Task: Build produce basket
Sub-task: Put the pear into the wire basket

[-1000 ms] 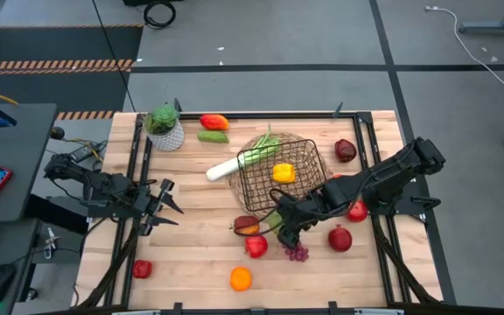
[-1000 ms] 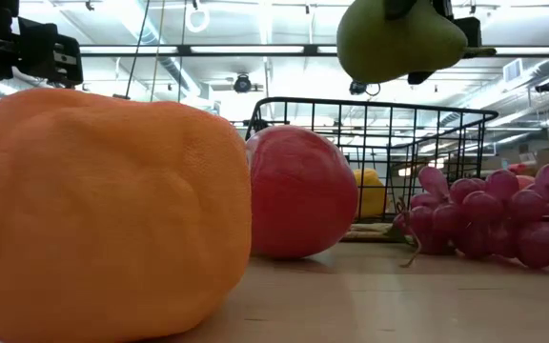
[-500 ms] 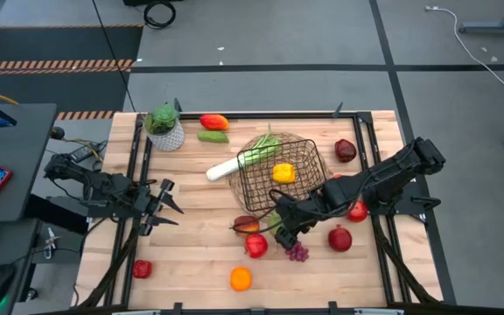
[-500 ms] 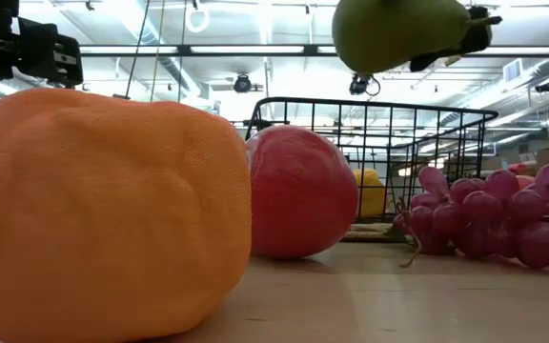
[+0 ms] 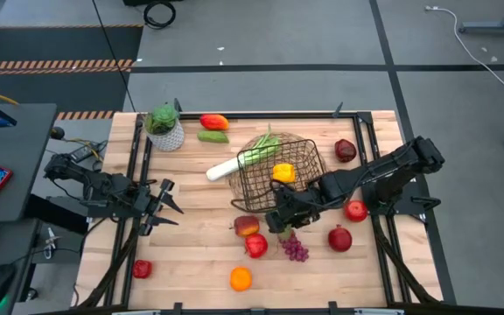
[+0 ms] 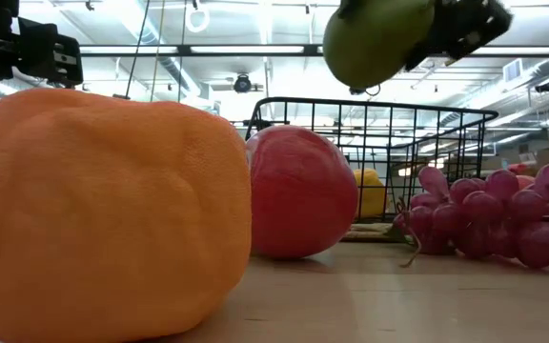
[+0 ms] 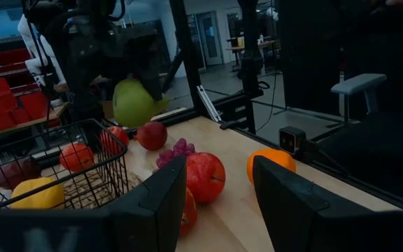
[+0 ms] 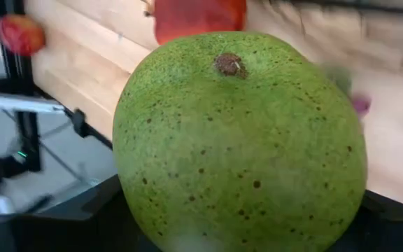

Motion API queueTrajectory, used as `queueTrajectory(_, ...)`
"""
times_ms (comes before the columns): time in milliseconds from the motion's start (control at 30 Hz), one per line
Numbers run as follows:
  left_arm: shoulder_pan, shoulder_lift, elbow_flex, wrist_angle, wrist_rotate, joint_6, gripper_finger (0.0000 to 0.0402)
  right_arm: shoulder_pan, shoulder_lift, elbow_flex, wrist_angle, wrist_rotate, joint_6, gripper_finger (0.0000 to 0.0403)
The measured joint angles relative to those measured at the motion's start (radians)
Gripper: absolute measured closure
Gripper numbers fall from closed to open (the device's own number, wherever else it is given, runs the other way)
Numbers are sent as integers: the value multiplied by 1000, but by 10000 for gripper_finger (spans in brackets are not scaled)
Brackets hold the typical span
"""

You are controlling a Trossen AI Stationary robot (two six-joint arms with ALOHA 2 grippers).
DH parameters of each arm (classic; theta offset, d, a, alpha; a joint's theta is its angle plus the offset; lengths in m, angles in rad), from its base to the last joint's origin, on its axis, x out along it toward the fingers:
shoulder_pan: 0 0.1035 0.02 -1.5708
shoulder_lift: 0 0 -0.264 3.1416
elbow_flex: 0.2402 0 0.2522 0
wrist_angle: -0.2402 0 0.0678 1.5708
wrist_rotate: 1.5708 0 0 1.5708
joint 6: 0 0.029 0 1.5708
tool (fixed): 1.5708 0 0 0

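Right hand (image 5: 278, 216) gripping green pear (image 6: 375, 40), basket (image 5: 278, 175) beside

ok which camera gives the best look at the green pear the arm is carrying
The right wrist view: the pear fills it, speckled skin and blossom end clear. The low view shows it from below, the left wrist view far off above the basket, and the high view hides it under the arm.

The pear (image 6: 375, 38) hangs above the table (image 5: 191, 254), beside the basket's (image 5: 300, 162) near edge.

Orange (image 6: 103, 214) fills foreground; red apple (image 6: 303, 191) behind it, grapes (image 6: 494, 219) right, wire basket (image 6: 389, 143) beyond, green pear (image 6: 375, 40) gripped above.
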Motion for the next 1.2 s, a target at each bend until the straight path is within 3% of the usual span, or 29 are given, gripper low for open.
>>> queueTrajectory(200,0,0,0,0,0,0,230,-26,0,0,16,-84,340,80)
queueTrajectory(733,0,0,0,0,0,0,230,-35,0,0,174,-64,945,80)
queueTrajectory(900,0,0,0,0,0,0,230,-35,1,0,175,-64,989,80)
queueTrajectory(1200,0,0,0,0,0,0,230,-34,1,0,177,-64,928,80)
